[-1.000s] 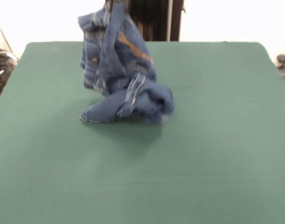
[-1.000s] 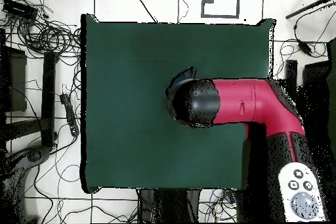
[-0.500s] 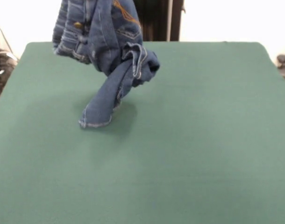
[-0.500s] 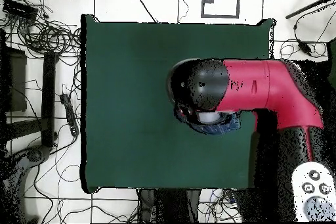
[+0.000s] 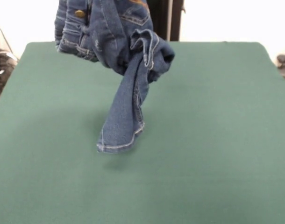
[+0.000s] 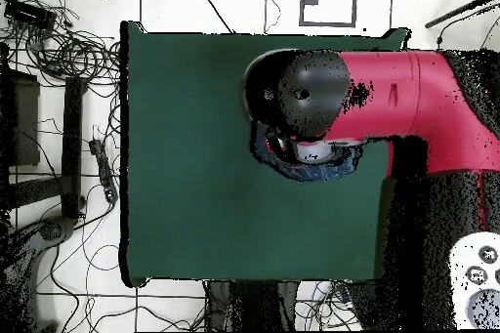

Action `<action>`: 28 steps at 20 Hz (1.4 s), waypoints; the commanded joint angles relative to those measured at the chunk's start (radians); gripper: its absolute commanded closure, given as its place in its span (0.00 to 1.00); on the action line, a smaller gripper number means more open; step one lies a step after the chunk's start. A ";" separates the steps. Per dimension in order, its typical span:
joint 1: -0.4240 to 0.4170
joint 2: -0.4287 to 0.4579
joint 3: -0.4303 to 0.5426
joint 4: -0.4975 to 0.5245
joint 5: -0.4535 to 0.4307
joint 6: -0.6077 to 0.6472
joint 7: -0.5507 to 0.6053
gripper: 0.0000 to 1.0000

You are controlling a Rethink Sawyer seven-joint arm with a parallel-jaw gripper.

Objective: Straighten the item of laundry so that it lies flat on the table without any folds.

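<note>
The jeans [image 5: 119, 51] hang bunched above the table [image 5: 217, 140], their upper part running out of the front view's top edge. No writing or brand label can be read on them; the only marks that show are a brass button [image 5: 80, 14] near the top left of the bundle, orange stitching at the very top and pale seam lines along the hems. The waistband side sits to the left of the bundle, gathered in ridges. To the right of the button, a knotted lump of cloth bulges out, and from it one trouser leg [image 5: 126, 116] drops in a twisted column, its open hem at the lowest point. Whether that hem touches the green cloth or hangs just clear of it cannot be told — a soft shadow lies on the table right below it.

In the overhead view the red and black arm [image 6: 391, 100] reaches across the table from the right, its rounded black head over the table's upper right part. A crescent of blue denim [image 6: 303, 165] peeps out just below that head. The gripper itself is hidden — under the arm in this view, above the top edge in the front view — so its state cannot be told.

Around the table, tangled cables [image 6: 68, 56] lie on the pale floor to the left.
</note>
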 commanded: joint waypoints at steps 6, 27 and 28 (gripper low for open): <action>0.010 0.036 0.149 -0.137 -0.017 0.292 -0.339 1.00; -0.111 0.013 0.145 0.315 -0.028 -0.412 -0.253 1.00; -0.111 0.005 0.146 0.306 -0.018 -0.379 -0.261 1.00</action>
